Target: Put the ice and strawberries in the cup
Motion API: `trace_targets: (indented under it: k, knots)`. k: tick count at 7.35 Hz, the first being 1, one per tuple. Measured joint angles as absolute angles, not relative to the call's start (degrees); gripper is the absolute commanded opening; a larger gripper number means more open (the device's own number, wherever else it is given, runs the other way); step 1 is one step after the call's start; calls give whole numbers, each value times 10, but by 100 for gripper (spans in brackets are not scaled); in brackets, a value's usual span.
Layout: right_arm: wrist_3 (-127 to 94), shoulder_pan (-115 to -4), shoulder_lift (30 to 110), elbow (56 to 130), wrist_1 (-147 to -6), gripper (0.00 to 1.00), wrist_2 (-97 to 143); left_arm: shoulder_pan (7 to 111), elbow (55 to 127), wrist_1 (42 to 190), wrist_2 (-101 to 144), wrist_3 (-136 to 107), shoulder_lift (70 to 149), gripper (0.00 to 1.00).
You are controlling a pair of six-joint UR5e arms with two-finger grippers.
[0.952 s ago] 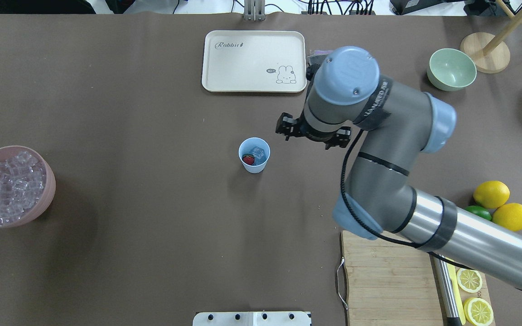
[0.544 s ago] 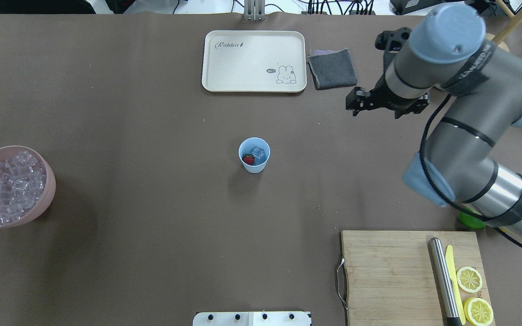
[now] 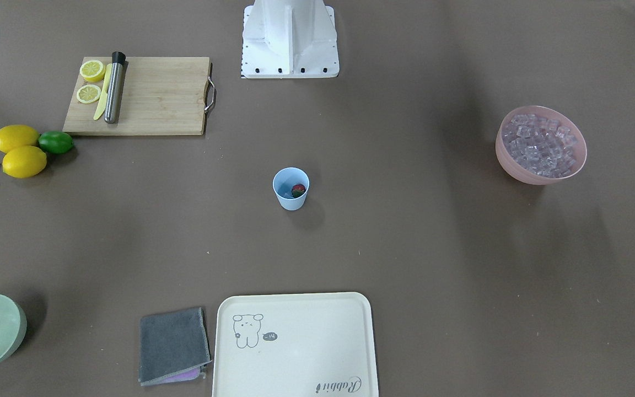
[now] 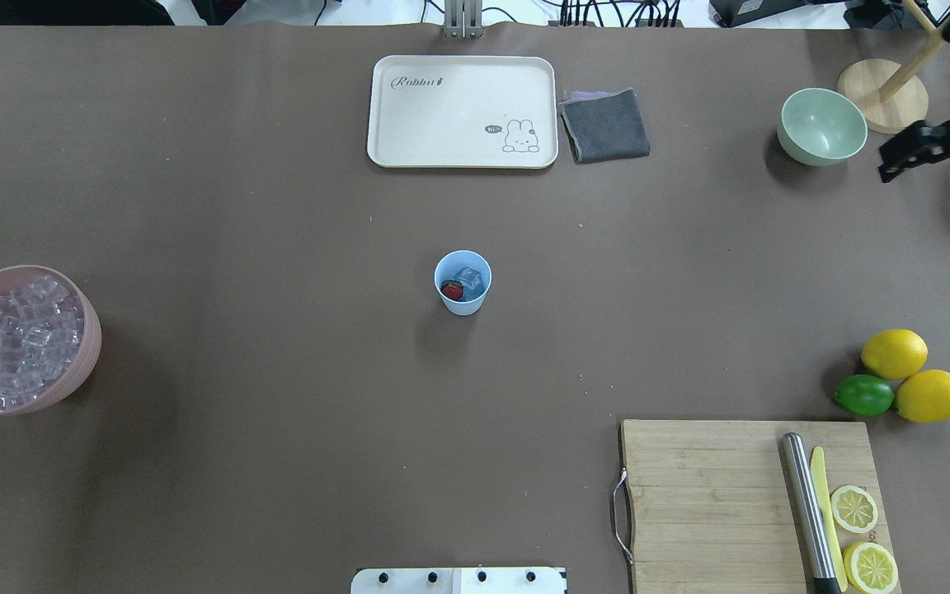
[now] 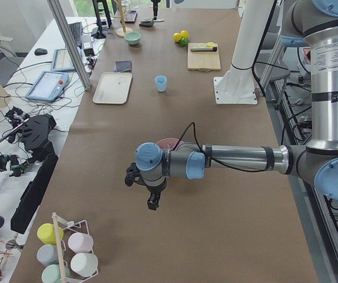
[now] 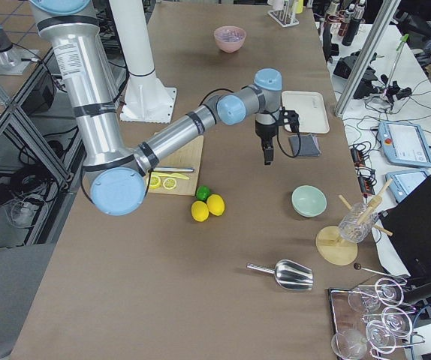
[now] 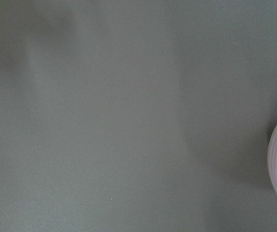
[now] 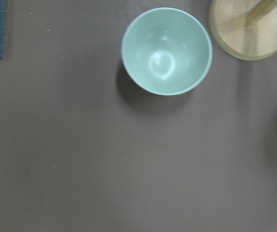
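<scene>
brown table (image 4: 277, 247): cup (image 4: 463, 307) holds ice (image 4: 470, 278) and strawberry (image 4: 452, 290); left jaws: can't say whether parted or clenched; right jaws: parted.

Looks onto a long table under a matte brown cover (image 4: 277, 206), lit softly and evenly, with faint shadows. Borders on a white side desk (image 5: 22, 62) strewn with black cables, behind a slanted aluminium post (image 5: 69, 44). Reveals terracotta floor tiles (image 6: 5, 15) beyond.
</scene>
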State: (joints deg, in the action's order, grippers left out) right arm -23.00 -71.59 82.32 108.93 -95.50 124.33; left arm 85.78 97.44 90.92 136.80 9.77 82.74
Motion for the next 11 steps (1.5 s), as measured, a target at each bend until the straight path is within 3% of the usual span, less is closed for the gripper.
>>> trace_targets:
  k: [4, 11]
  knots:
    - [-117, -828, 972, 1080, -933, 100, 1255, 858, 975, 911, 1369, 99, 818, 99]
    - [-115, -863, 1026, 1056, -937, 100, 1314, 858, 977, 916, 1368, 99, 810, 99]
